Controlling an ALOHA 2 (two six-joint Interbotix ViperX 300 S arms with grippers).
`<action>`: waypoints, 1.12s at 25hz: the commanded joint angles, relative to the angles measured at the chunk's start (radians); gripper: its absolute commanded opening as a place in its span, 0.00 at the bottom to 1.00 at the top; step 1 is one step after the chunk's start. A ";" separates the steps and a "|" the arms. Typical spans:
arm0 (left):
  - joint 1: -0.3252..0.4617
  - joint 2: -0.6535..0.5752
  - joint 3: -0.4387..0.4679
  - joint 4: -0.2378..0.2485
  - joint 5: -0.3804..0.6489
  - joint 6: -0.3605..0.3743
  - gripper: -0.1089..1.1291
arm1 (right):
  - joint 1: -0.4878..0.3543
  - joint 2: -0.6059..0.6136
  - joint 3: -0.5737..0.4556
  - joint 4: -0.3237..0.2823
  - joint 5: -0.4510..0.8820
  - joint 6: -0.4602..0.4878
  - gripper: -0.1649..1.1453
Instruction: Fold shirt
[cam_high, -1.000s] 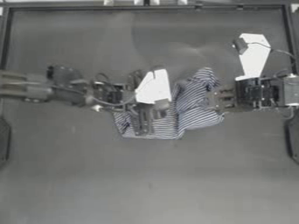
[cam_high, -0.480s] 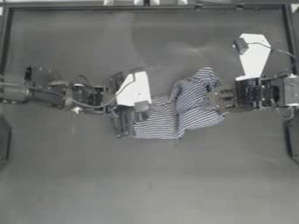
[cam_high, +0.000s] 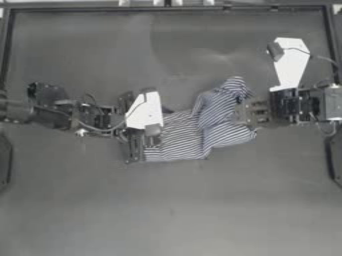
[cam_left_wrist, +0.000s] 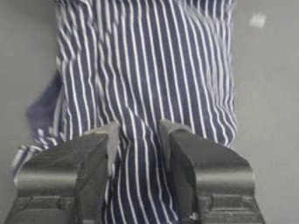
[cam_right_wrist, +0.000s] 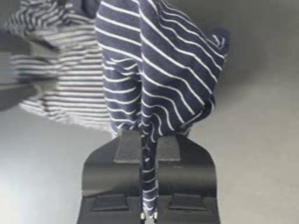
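Both grippers are at the shirt (cam_high: 200, 132) mid-table (cam_high: 167, 210): left gripper (cam_left_wrist: 139, 140) fingers open around one end, right gripper (cam_right_wrist: 148, 144) fingers clamped tight opposite.

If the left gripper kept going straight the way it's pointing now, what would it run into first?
The shirt itself: the left gripper is already open around its striped cloth, and more bunched fabric lies directly ahead. Beyond that, roughly in line, sits the right gripper, pinching the shirt, though depth between them is hard to judge.
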 joint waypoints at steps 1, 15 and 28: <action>0.002 0.011 -0.008 -0.002 -0.040 0.000 0.69 | 0.000 -0.021 -0.064 0.003 0.041 -0.006 0.18; 0.017 0.123 -0.098 0.026 -0.106 0.008 0.69 | 0.017 0.074 -0.195 0.014 0.118 -0.009 0.18; 0.038 -0.017 -0.098 0.051 -0.035 0.012 0.69 | 0.017 0.121 -0.212 0.118 0.121 -0.101 0.18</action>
